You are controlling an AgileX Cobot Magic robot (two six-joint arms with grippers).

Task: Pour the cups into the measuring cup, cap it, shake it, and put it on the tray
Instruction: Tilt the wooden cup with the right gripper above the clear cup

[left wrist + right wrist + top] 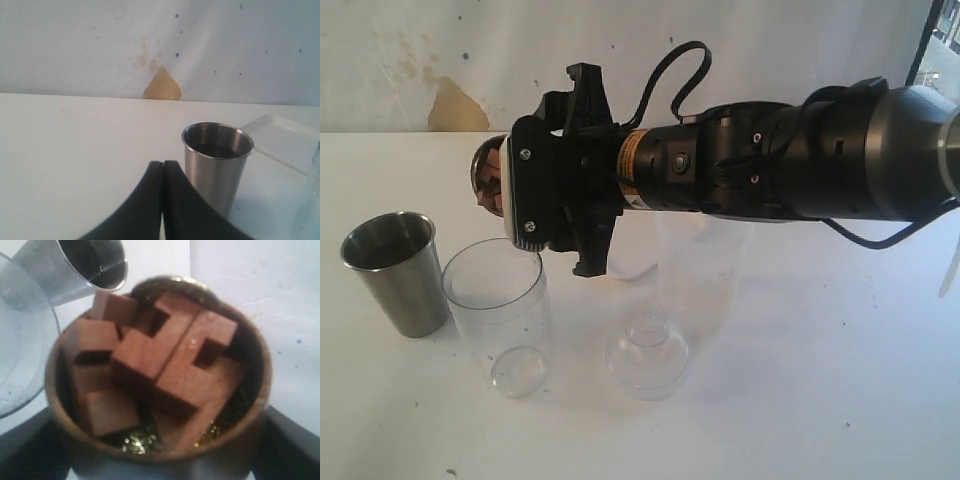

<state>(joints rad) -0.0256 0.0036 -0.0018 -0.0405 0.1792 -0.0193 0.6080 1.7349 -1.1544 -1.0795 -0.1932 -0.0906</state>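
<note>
Stretched in from the right across the middle of the exterior view, with the right hand spread wide and pinching the small shiny metal cup by its sides. Held clear of the surface, up over the far rim of the clear measuring cup; exact tilt hard to judge. Inside the metal cup, as seen from the right wrist: notched brown wooden blocks packed together, plus a little gold glitter low against the wall, with dark fingers flanking the metal rim on both sides. Measuring cup upright on the surface, open at the top, just beside the steel tumbler on its left yet apart from it. Tumbler upright as well, dark inside when viewed from the left wrist. Clear dome-shaped cap resting on the surface to the right of the measuring cup, near but not touching. Behind the cap, partly hidden by the arm, a frosted translucent tub. Left hand pressed together, fingertip flat against fingertip, well above the surface and just in front of the tumbler. White tray lying flat on the surface beyond the tumbler and off to one side of it, only a corner caught in the left wrist view.
</note>
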